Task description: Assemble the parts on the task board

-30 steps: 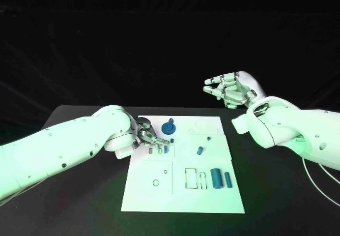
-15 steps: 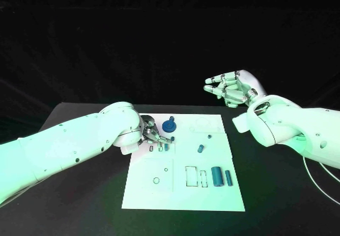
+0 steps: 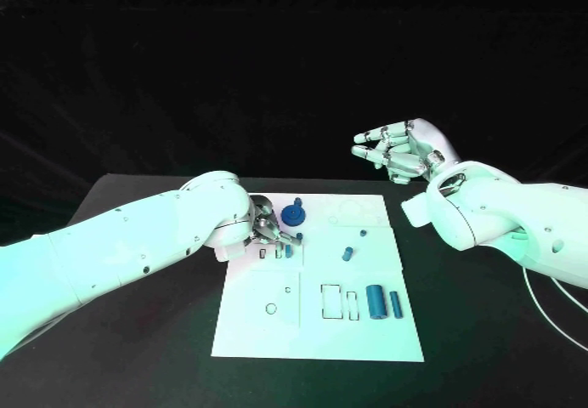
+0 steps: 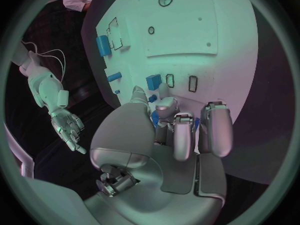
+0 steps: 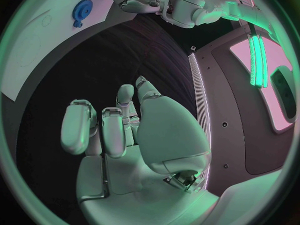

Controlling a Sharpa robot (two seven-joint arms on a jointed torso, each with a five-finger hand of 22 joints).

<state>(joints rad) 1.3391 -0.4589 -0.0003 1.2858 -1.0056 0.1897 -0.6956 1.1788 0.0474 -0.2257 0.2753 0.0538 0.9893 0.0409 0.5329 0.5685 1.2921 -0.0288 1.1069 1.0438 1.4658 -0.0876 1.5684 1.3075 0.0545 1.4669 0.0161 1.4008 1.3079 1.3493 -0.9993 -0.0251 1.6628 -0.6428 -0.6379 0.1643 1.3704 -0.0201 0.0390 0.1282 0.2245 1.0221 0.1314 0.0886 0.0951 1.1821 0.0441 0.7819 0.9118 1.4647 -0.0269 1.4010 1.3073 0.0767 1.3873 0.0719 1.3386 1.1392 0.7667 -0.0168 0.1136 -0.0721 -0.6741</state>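
Black table (image 3: 147, 340), black backdrop (image 3: 245, 76) behind it, pale wall panel (image 5: 250, 100) with a green light strip (image 5: 257, 55)

Left hand (image 4: 178, 130) hangs over the white board (image 4: 181, 25), fingers curled above a small blue part (image 4: 157, 116). Blue block (image 4: 153, 81) beside outlined slots.

left hand (image 3: 265, 229) low, fingers curled; right hand (image 3: 398, 153) raised, empty.

Head camera looks down; both wrist cameras share the task board (image 3: 321, 289).
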